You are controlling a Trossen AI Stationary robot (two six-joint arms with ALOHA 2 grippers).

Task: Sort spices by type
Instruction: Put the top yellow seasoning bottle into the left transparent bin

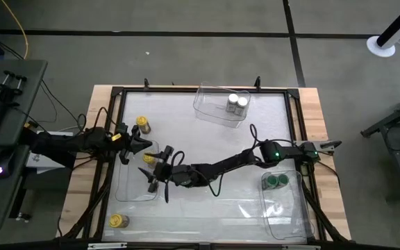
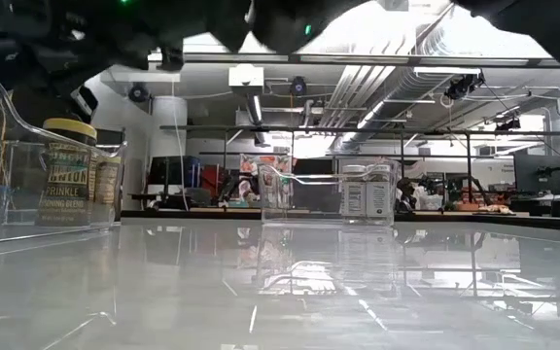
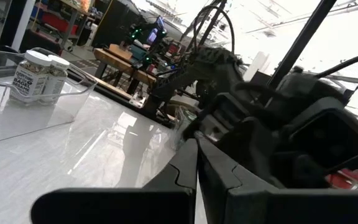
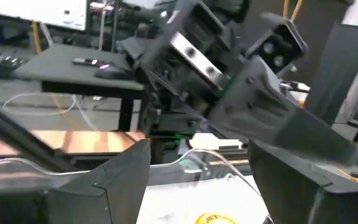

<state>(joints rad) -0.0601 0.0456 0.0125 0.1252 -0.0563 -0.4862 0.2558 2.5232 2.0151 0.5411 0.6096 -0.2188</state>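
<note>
Yellow-lidded jar (image 2: 69, 173) label reading "SPRINKLE", right tool (image 1: 160, 175) spread open, left tool (image 1: 142, 144) closed

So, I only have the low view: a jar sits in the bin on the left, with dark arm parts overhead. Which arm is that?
Observer: The right one. It reaches across the table, and the right gripper hangs over the left bin. The left gripper waits at that bin's far edge.
Operator: Is the right one gripping the jar?
Observer: No. Its wrist view shows the fingers spread, with the yellow lid low between them.
Operator: Any yellow ones outside the bin?
Observer: Two, both standing on the table: the far jar beyond the bin and the near jar by the front edge.
</note>
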